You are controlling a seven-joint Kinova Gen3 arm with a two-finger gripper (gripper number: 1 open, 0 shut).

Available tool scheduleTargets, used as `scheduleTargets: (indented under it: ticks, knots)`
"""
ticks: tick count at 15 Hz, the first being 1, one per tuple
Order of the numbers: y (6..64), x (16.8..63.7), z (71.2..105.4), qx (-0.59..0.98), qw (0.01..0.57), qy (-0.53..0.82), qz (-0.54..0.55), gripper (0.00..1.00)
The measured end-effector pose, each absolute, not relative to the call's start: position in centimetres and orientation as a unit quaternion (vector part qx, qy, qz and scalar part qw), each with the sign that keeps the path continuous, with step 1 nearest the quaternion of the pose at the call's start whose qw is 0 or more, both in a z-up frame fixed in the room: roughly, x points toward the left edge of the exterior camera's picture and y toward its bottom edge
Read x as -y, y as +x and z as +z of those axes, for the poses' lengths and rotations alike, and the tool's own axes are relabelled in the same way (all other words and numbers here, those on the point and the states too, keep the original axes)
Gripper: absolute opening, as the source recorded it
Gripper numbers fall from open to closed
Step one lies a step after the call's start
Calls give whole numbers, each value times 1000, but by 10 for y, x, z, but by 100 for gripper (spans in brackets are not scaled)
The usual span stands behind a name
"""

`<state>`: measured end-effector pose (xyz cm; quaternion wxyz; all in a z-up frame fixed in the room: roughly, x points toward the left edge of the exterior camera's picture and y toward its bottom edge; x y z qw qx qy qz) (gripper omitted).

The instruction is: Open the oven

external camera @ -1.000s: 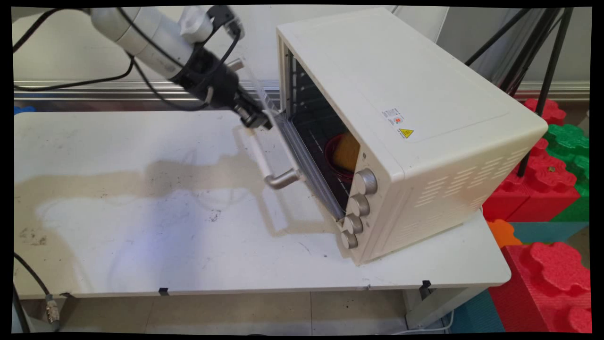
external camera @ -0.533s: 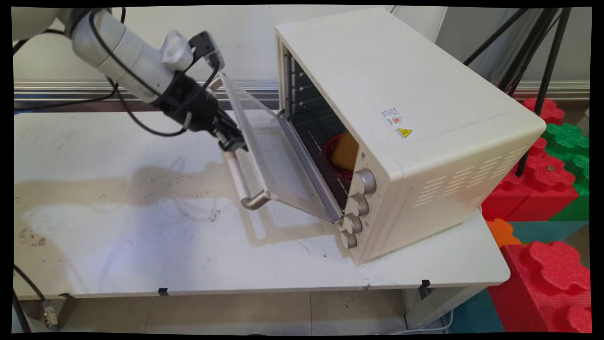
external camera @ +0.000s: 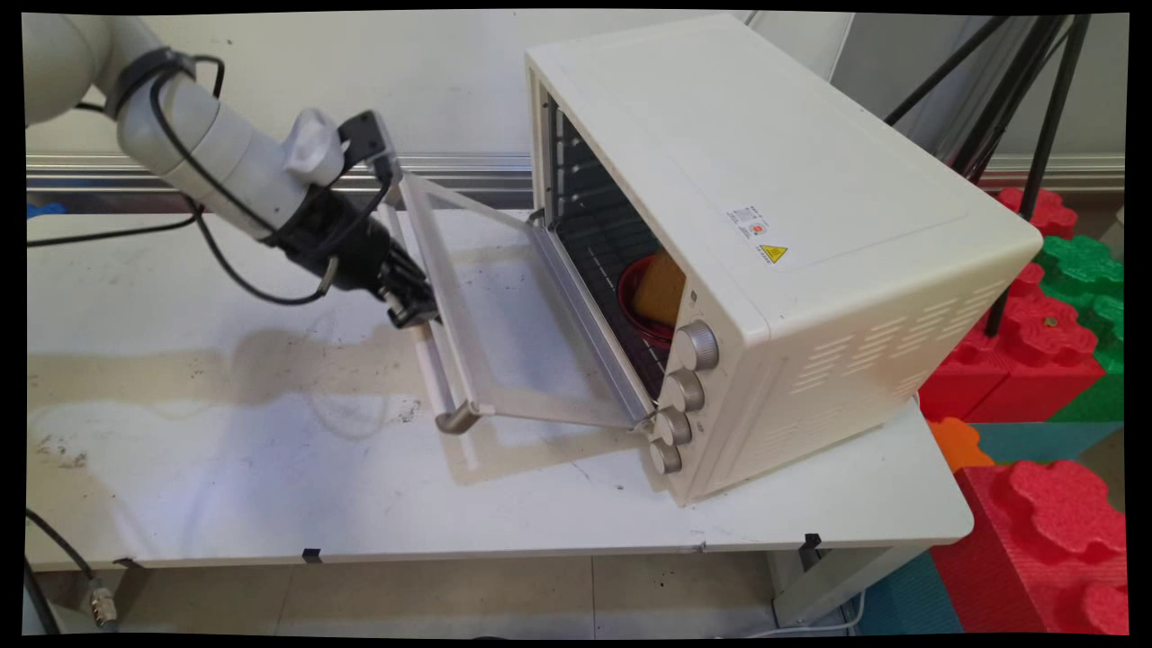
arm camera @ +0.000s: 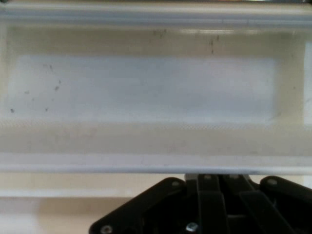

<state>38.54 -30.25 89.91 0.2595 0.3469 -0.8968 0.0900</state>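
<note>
End effector (external camera: 416,306) left of centre, shut and hooked behind door handle (external camera: 436,364) | oven (external camera: 765,234) at right on tabletop (external camera: 225,468), door (external camera: 504,315) tilted half open | red bowl (external camera: 641,301) inside

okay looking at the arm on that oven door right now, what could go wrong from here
The black two-finger gripper is hooked behind the bar handle of the cream toaster oven's glass door, which hangs partly open; a slip could let it drop onto the white table. Pulling might also drag the oven, which sits near the table's right end.
</note>
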Motion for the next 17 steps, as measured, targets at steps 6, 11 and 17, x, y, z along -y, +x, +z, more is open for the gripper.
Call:
scheduleTargets:
  ticks: [6, 11, 17]
  knots:
    - [398, 284, 876, 906, 244, 334, 84, 0]
    - [404, 274, 864, 911, 239, 323, 87, 0]
    - [414, 261, 860, 910, 242, 322, 102, 0]
